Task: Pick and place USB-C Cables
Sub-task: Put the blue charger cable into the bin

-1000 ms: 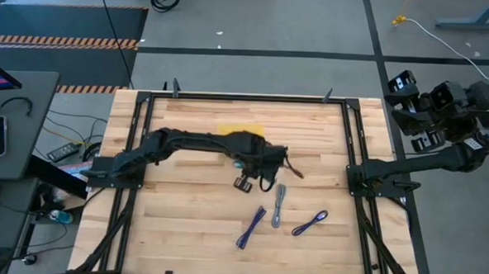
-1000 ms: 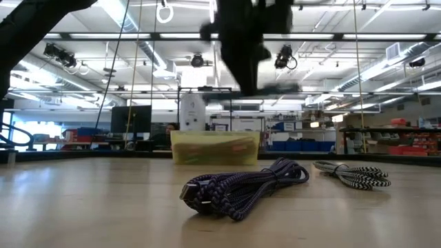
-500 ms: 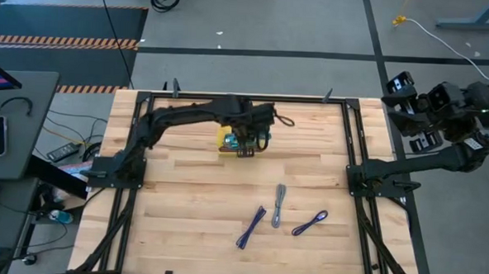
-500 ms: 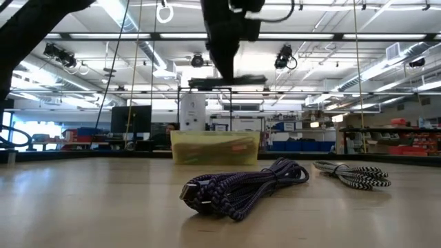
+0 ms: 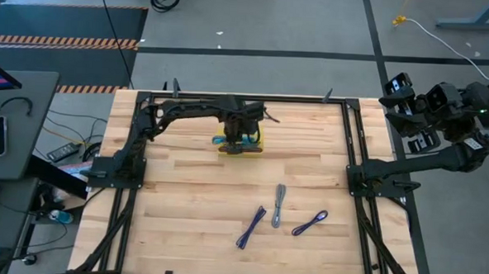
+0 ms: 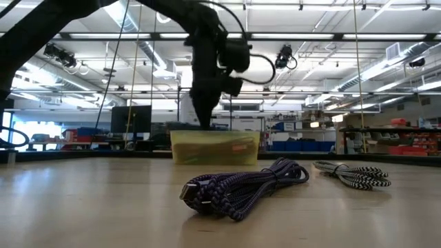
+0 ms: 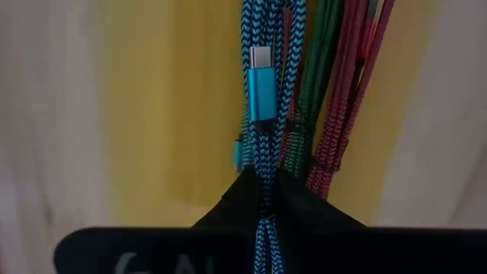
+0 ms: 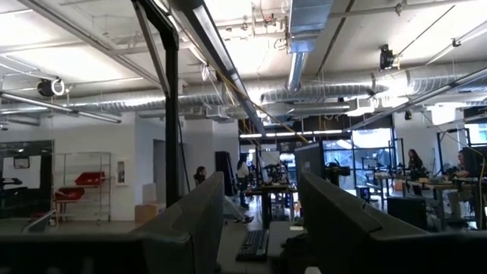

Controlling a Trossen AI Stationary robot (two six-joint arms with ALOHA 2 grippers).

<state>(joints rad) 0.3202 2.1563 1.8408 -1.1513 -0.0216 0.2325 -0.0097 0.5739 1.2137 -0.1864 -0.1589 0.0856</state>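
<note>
One teal-blue braided USB-C cable [image 7: 265,114] hangs pinched in the left gripper [image 7: 262,199] over the small yellow rectangular tray [image 7: 163,114]; lower squarely, then release; the right gripper [image 8: 255,228], spread, waits off-table.

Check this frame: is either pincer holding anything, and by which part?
The left pincer is shut on the teal-blue cable, pinching its folded bundle partway along over the yellow tray. The right pincer is open and holds nothing.
</note>
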